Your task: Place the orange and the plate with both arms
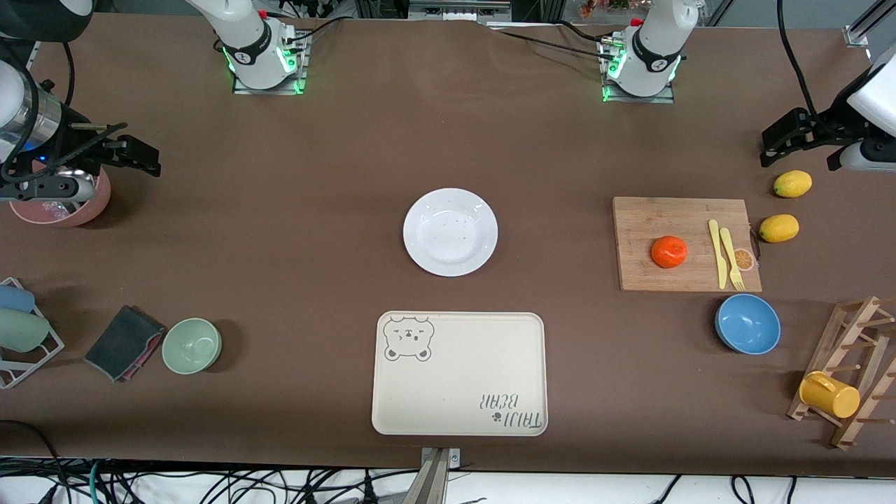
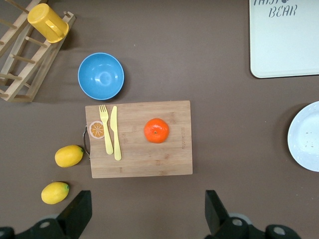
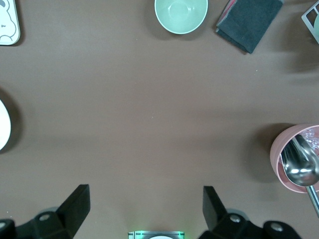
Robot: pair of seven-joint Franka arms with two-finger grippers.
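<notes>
The orange (image 1: 668, 251) sits on a wooden cutting board (image 1: 651, 217) toward the left arm's end of the table; it also shows in the left wrist view (image 2: 156, 130). The white plate (image 1: 450, 231) lies empty at the table's middle, and its edge shows in both wrist views (image 2: 305, 137) (image 3: 2, 124). My left gripper (image 1: 805, 148) (image 2: 147, 214) is open and empty, up over the table beside the lemons. My right gripper (image 1: 105, 157) (image 3: 144, 209) is open and empty, up over the table beside the pink bowl (image 1: 84, 206).
A yellow knife and fork (image 1: 724, 253) lie on the board. Two lemons (image 1: 778, 227), a blue bowl (image 1: 747, 323) and a mug rack (image 1: 847, 371) are nearby. The bear tray (image 1: 460, 373) is nearer the camera than the plate. A green bowl (image 1: 192, 345) and dark cloth (image 1: 124, 341) lie toward the right arm's end.
</notes>
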